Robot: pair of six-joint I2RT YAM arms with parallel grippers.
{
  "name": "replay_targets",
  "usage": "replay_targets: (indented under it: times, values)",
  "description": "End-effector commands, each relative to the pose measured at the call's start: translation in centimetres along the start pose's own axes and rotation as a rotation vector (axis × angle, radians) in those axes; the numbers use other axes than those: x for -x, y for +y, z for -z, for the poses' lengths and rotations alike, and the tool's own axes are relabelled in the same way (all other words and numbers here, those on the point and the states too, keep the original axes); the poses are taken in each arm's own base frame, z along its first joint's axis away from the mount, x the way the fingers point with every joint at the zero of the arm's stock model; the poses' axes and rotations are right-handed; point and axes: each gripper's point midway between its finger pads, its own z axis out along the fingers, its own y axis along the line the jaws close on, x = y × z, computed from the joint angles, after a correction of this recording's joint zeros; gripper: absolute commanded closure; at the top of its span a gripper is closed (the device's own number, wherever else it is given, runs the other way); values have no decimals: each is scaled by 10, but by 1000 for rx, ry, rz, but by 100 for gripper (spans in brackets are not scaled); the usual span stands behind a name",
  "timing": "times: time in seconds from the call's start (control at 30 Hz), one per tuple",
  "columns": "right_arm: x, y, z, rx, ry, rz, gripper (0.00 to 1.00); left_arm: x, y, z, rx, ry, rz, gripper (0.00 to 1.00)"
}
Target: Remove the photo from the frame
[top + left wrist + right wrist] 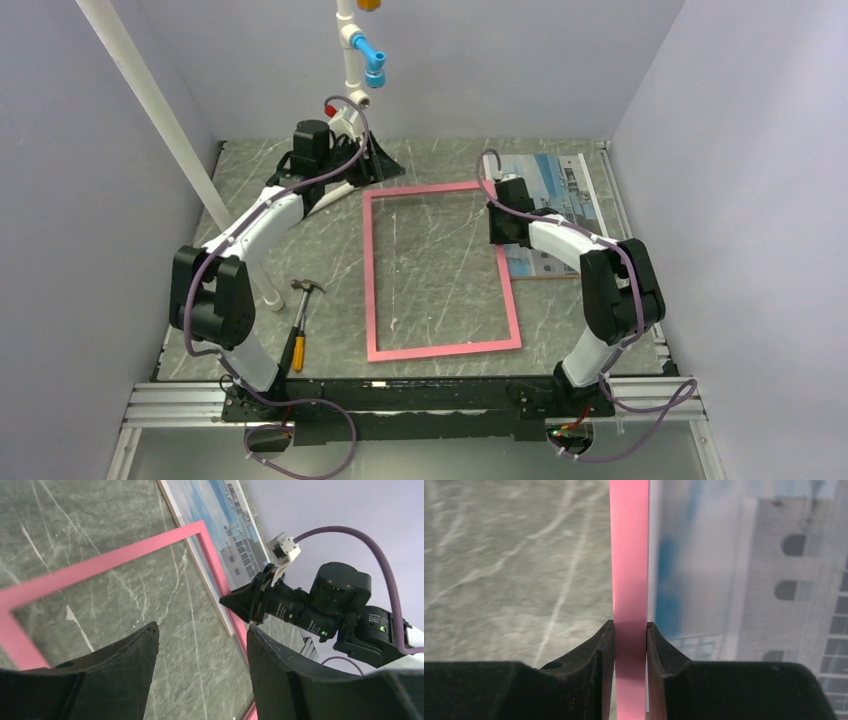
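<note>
The pink frame (372,270) lies on the grey marble table with its right side raised, its inside showing bare tabletop. The photo (555,190), a building against blue sky, lies to the right of the frame, partly under my right arm. My right gripper (500,222) is shut on the frame's right bar (630,580), with the photo (749,555) just right of it. My left gripper (372,160) is open and empty above the table near the frame's far left corner. In the left wrist view the frame (100,565), the photo (235,535) and the right gripper (235,602) show beyond my open fingers (135,650).
A hammer (298,325) with an orange handle lies left of the frame. A white pipe post (352,60) with a blue fitting stands at the back. A slanted white bar (160,110) runs along the left wall. Grey walls enclose the table.
</note>
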Motion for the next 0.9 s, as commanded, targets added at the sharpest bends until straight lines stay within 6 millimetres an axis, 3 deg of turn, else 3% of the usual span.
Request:
replay_targets:
  times: [0.0,0.13,0.33,0.67,0.73,0.87]
  values:
    - [31,32,9,66,-77,97,100,18,-32,30,2,43,-125,32]
    - [23,49,4,98,-53,101,100,18,-28,35,31,51,-173,32]
    - [17,72,-2,151,-2,4,100,0,-9,35,69,91,-175,32]
    - [9,71,-13,71,28,-100,100,0,-3,41,108,71,-197,32]
    - [9,69,-13,65,22,-87,94,-1,-2,39,103,77,-192,32]
    - [10,64,-8,51,9,-47,62,-6,-5,36,63,87,-182,32]
